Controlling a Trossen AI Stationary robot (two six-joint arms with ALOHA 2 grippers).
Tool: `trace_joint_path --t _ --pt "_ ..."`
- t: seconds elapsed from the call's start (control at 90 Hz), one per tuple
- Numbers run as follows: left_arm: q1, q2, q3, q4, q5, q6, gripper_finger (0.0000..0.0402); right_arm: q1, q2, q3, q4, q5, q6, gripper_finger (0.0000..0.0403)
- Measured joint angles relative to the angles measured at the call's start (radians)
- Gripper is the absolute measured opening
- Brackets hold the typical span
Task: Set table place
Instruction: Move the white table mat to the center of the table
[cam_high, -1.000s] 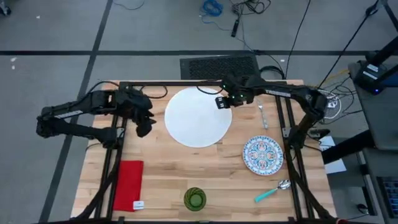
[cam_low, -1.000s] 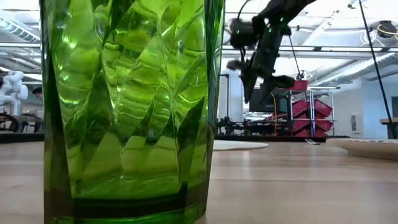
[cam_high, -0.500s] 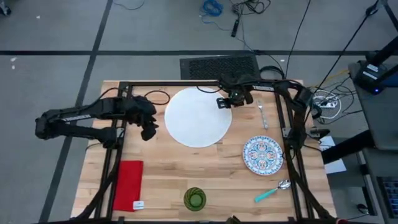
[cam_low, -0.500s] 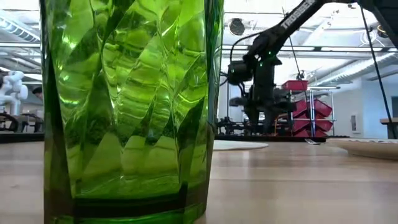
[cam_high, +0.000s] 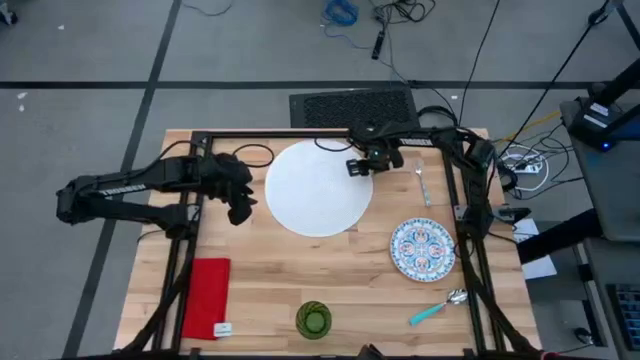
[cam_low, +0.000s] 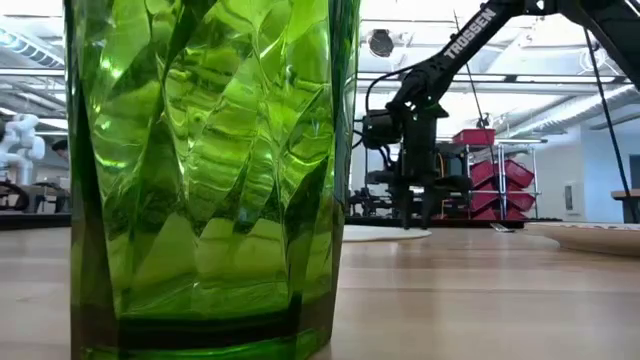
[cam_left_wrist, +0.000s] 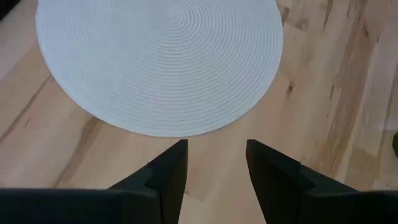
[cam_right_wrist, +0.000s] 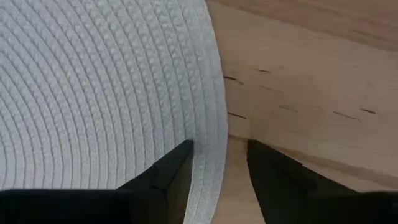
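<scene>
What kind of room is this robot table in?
Probably a robotics lab or workshop. Loose cables lie on the grey floor, red storage bins stand behind the wooden table, and pipes and lights run under the bare ceiling.

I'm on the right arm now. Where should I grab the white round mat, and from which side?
Take the white woven mat by its thin rim, on the edge nearest the right gripper, coming in from outside that edge. It lies flat on the table with no raised part, and the open fingers straddle the rim there. The left gripper waits open off the opposite edge.
</scene>
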Motion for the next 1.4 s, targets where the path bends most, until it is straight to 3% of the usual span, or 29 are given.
trace_joint_path --t 0.244,0.411,0.611,1.022,1.078,1.233,1.4 --pt "0.000 0.000 0.000 0.000 0.000 0.000 0.0149 0.001 0.001 0.001 0.012 -0.010 -0.058 0.0011" --pt "0.000 0.000 0.000 -0.002 0.000 0.001 0.0149 0.006 -0.002 0.000 0.019 -0.055 -0.076 0.0002" --pt "0.000 0.000 0.000 -0.009 0.000 0.001 0.0149 0.059 -0.068 -0.003 0.038 -0.189 -0.086 0.0000" --pt "0.000 0.000 0.000 -0.010 -0.065 0.012 0.0149 0.220 -0.230 -0.002 0.027 -0.273 -0.070 0.0001" --pt "0.000 0.000 0.000 -0.009 -0.071 0.029 0.0149 0.235 -0.231 -0.002 0.029 -0.237 -0.080 0.0001" --pt "0.000 0.000 0.000 0.014 -0.089 0.036 0.0149 0.238 -0.216 -0.002 0.050 0.017 -0.040 0.0001" --pt "0.000 0.001 0.000 0.053 -0.089 0.029 0.0149 0.193 -0.190 -0.002 0.104 0.053 0.015 0.0038"
